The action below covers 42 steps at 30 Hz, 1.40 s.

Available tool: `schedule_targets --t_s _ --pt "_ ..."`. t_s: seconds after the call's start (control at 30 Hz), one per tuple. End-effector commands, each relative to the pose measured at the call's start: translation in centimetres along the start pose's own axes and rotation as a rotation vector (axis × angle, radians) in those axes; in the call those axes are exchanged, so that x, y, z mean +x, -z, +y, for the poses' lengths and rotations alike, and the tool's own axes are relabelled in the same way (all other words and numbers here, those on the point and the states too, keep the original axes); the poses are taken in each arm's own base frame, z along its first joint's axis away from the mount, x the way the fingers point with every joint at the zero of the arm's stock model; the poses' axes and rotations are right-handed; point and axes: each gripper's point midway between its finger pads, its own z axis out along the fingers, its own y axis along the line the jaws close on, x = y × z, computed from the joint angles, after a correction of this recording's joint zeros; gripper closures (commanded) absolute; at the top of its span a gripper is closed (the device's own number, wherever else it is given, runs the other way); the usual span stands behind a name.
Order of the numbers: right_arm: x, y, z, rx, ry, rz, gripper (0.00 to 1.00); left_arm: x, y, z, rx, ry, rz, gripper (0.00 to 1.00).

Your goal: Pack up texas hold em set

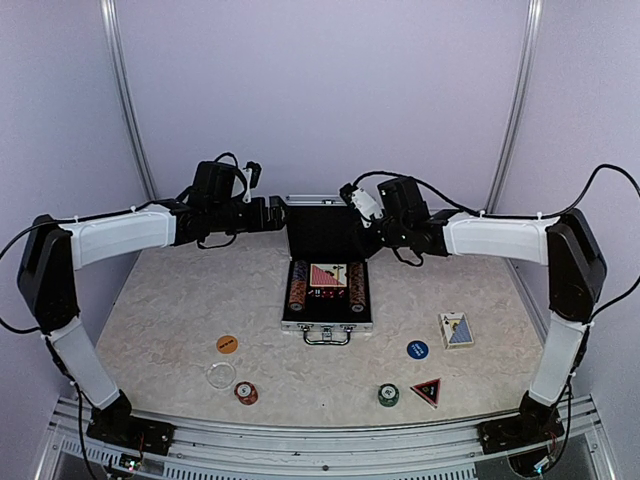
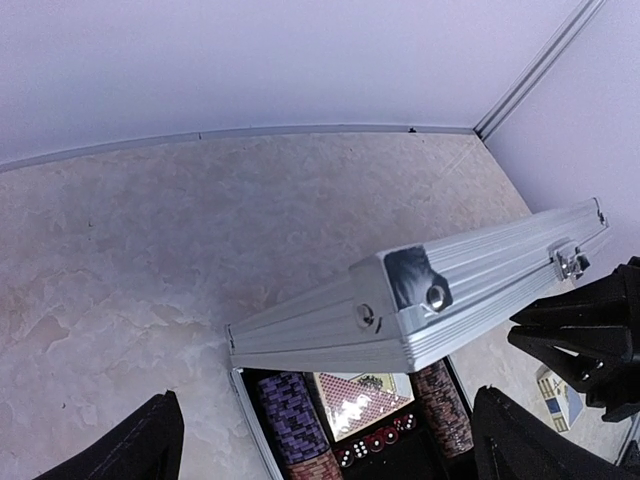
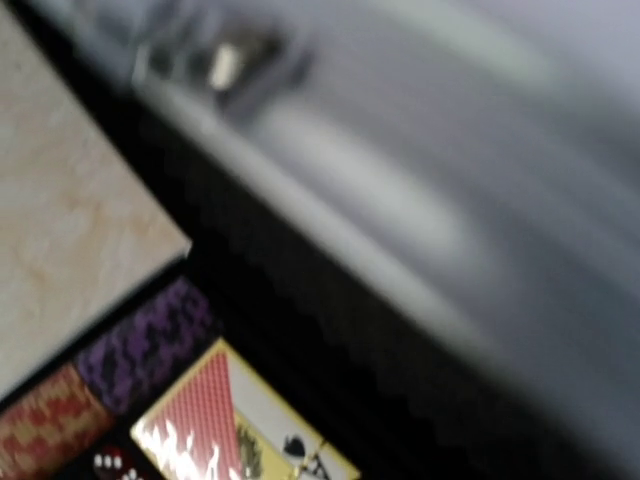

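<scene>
Silver case (image 1: 327,300) open at mid-desk (image 1: 170,300); black-lined lid (image 1: 325,232) upright at the far side, handle (image 1: 327,337) at the near side. Inside: chip rows (image 1: 298,285) along the left and right walls; red deck (image 1: 328,275) between them; red dice (image 2: 375,440) just near of the deck.

Left hand (image 1: 280,213) at the lid's left end; fingers (image 2: 140,450) spread wide, nothing between them; lid corner ahead, apart from both fingers in the wrist view.

Right hand (image 1: 368,222) at the lid's right end, up by the top corner; from the left wrist, fingers close together beside the lid's edge, near a latch (image 2: 572,262); cannot tell whether pinching the rim or merely pressed together; own wrist view too blurred to help.

Loose on the desk, near and left of the case: orange disc (image 1: 227,344), clear disc (image 1: 221,375), red chip stack (image 1: 246,393), each nearer the edge than the last. Near and right of the case: blue disc (image 1: 417,349); blue deck (image 1: 456,330) just right of it; green chip stack (image 1: 388,395) and red-black triangle marker (image 1: 427,391) side by side closest to the near edge, marker on the right.
</scene>
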Motion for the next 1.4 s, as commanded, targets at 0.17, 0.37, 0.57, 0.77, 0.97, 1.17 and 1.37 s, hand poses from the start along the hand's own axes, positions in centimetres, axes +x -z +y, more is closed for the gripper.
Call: schedule_targets --t_s 0.17,0.37,0.57,0.77,0.97,1.17,1.37 --pt "-0.8 1.4 2.0 -0.056 0.089 -0.048 0.87 0.3 1.7 -0.2 0.034 0.043 -0.021 0.01" --pt "-0.5 1.2 3.2 -0.057 0.188 -0.043 0.91 0.7 2.9 -0.2 0.034 0.059 -0.023 0.01" --pt "0.3 0.2 4.3 -0.013 0.363 0.003 0.98 0.8 5.0 0.4 -0.004 0.079 -0.036 0.01" --pt "1.1 -1.1 5.0 0.012 0.516 0.064 1.0 1.1 7.0 1.0 -0.036 0.089 -0.049 0.01" --pt "1.4 -2.9 4.6 0.049 0.639 0.122 1.0 0.8 8.8 2.4 -0.099 0.101 -0.068 0.01" --pt "2.6 -4.7 4.5 0.057 0.75 0.177 1.0 1.5 9.1 3.4 -0.128 0.101 -0.046 0.01" --pt "3.9 -6.4 4.1 0.076 0.833 0.219 1.0 2.3 9.5 4.1 -0.14 0.105 -0.04 0.01"
